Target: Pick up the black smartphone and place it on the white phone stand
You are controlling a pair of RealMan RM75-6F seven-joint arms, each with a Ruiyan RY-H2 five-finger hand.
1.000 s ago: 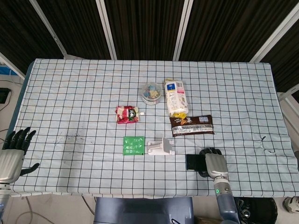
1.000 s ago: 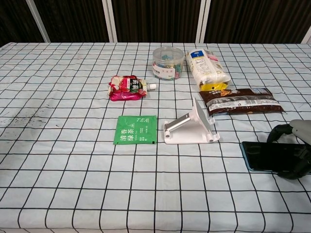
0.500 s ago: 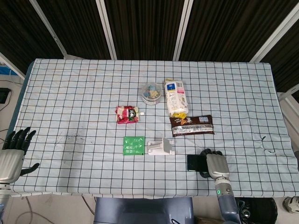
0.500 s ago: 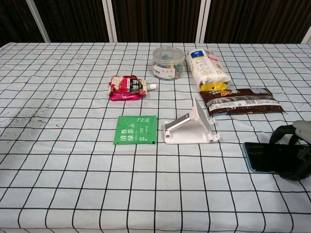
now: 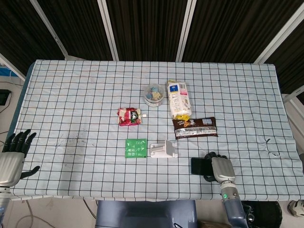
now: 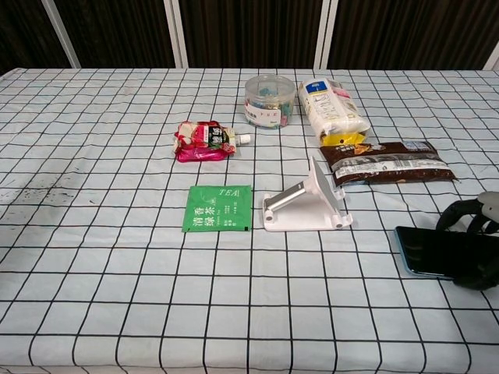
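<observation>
The black smartphone (image 5: 198, 166) (image 6: 431, 251) lies flat near the table's front edge, to the right of the white phone stand (image 5: 164, 149) (image 6: 307, 207). My right hand (image 5: 220, 168) (image 6: 475, 248) grips the phone's right end, dark fingers curled round its far and near sides. The stand is bare, its plate tilted up toward the right. My left hand (image 5: 12, 157) hangs off the table's front left corner with fingers spread and nothing in it; only the head view shows it.
A green tea sachet (image 6: 217, 208) lies left of the stand. Behind are a brown snack bar (image 6: 387, 162), a white-and-yellow bag (image 6: 330, 111), a round clear tub (image 6: 269, 100) and a red pouch (image 6: 203, 141). The checked cloth (image 6: 93, 257) covers the table.
My right hand has slid a little to the right along the table, and the smartphone has gone with it, away from the stand. The left hand has not moved.
</observation>
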